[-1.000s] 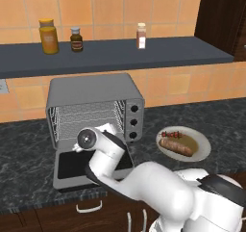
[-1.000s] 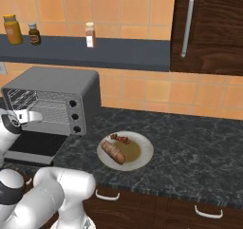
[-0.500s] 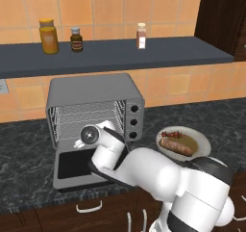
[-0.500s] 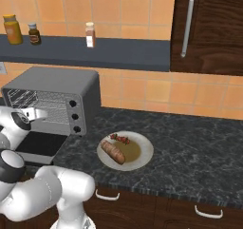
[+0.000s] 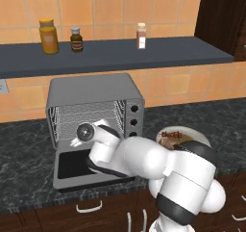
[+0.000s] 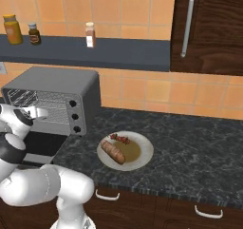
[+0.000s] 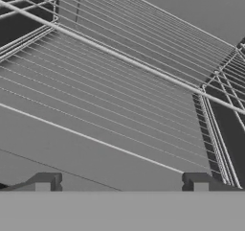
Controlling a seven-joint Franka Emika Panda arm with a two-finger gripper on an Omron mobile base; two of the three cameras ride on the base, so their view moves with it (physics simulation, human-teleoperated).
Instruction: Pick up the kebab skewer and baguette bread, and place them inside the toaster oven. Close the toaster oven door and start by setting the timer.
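Note:
The toaster oven (image 5: 96, 94) stands on the counter with its door (image 5: 77, 171) dropped open in front. My gripper (image 7: 122, 184) is open at the oven mouth with nothing between its fingertips (image 7: 45, 181), facing the wire rack (image 7: 124, 62). In the left base view my hand (image 5: 85, 131) sits in front of the rack. To the right of the oven a white plate (image 6: 142, 147) carries the baguette bread (image 6: 113, 152) and the kebab skewer (image 6: 120, 138) side by side. My arm covers much of the plate (image 5: 192, 132) in the left base view, leaving the skewer (image 5: 170, 135) showing.
A dark shelf (image 5: 120, 53) above the oven carries an orange jar (image 5: 49, 36), a small dark bottle (image 5: 76, 39) and a spice shaker (image 5: 141, 36). A dark wood cabinet with a long handle (image 6: 188, 28) hangs at the right. Bare granite counter (image 6: 199, 147) stretches right of the plate.
My hand stays at the oven mouth with its jaws open, while the arm's elbow and upper links have swung up and to the left in the left base view. Plate, bread and skewer have not moved.

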